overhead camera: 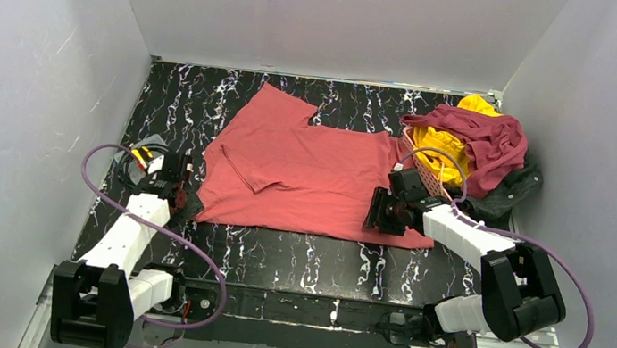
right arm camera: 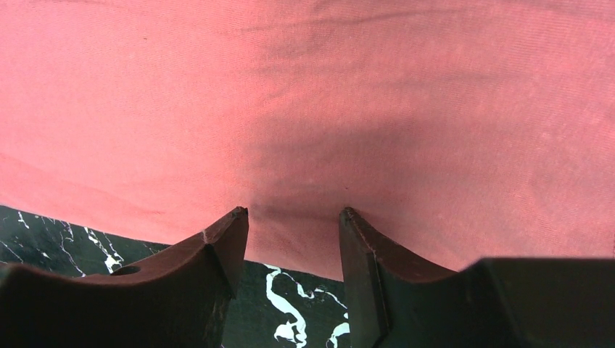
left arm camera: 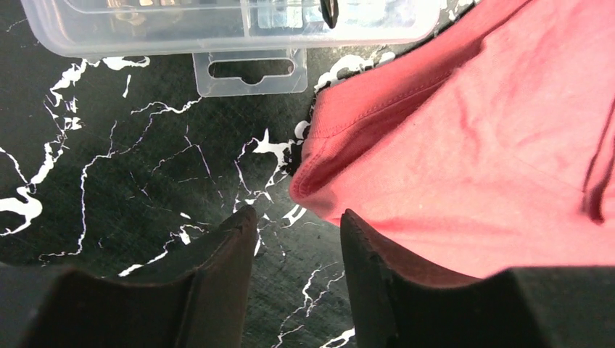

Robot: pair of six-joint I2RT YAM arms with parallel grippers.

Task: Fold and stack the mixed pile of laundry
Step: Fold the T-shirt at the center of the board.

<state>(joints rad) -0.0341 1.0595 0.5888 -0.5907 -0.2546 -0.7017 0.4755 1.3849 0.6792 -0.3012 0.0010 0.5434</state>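
Surface (overhead camera: 293, 262): black marble-pattern top with white veins, walled by pale panels on three sides.
Salmon-red shirt (overhead camera: 314, 170): spread nearly flat mid-surface, one flap folded in over its left part (some creases remain).
Rest of the mixed laundry pile: heaped in the far right corner, well apart from the left arm.
Dark maroon garment (overhead camera: 485, 139): on top of the heap, draped over the yellow one.
Bright yellow garment (overhead camera: 439, 146): bunched in and above the basket.
Charcoal-black garment (overhead camera: 515, 188): at the heap's right side, against the wall.
Pink lattice basket (overhead camera: 432, 179): just beside the shirt's right edge, mostly buried.
Left gripper (left arm camera: 297, 217): fingers parted, nothing between them; shirt corner (left arm camera: 471, 159) lies just ahead.
Clear plastic box (left arm camera: 217, 25): beyond the left gripper, hang-tab facing it, near that corner.
Right gripper (right arm camera: 294, 214): fingers parted, tips at the shirt's near hem (right arm camera: 304, 94), no cloth pinched.
Purple cable (overhead camera: 433, 159): loops from the right arm across the basket.
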